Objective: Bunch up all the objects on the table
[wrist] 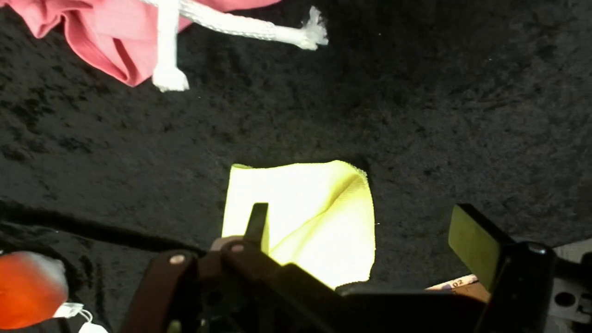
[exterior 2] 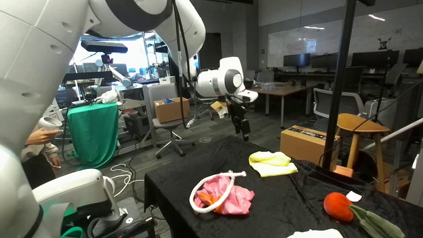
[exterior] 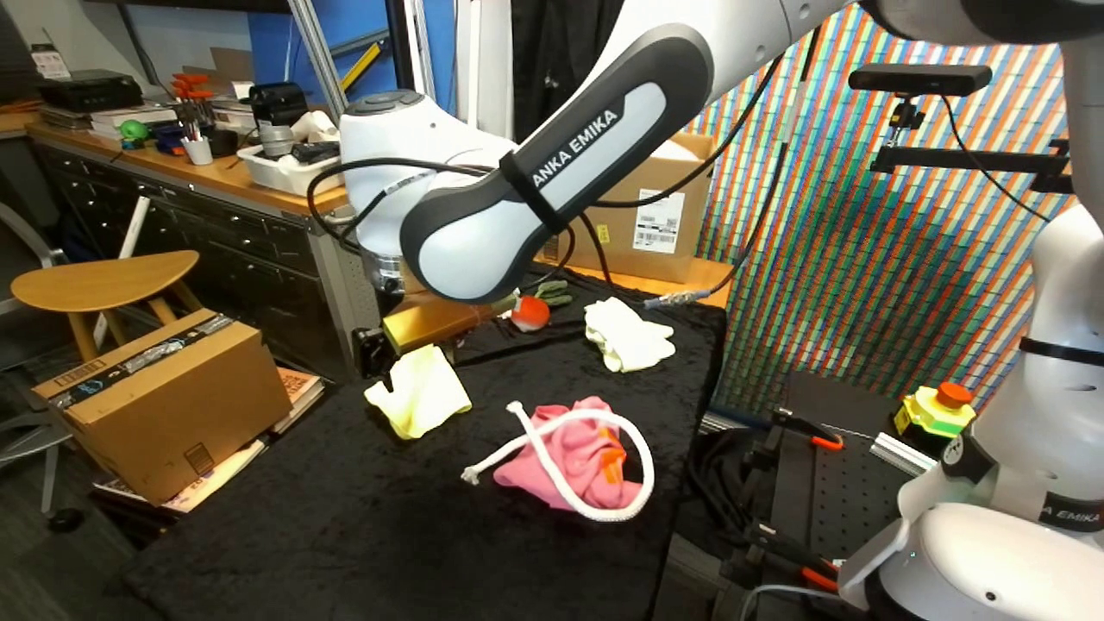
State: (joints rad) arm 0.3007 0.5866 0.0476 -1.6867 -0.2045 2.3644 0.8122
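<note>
Yellow cloth (exterior: 423, 392), pink cloth (exterior: 582, 457) under looped white rope (exterior: 648, 473), white cloth (exterior: 630, 336) and red-orange item (exterior: 530, 314) lie on the black-draped table (exterior: 371, 517). We read "ANKA EMIKA" on the arm (exterior: 595, 129); a white label (exterior: 659, 222) is too small to read. Our gripper (wrist: 360, 208) hovers above, jaws spread wide and empty.

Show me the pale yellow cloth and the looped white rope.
Pale yellow cloth (wrist: 319, 216), in the wrist view: its creased middle.
Looped white rope (exterior: 648, 473), in an exterior view: the bend of its loop.
</note>
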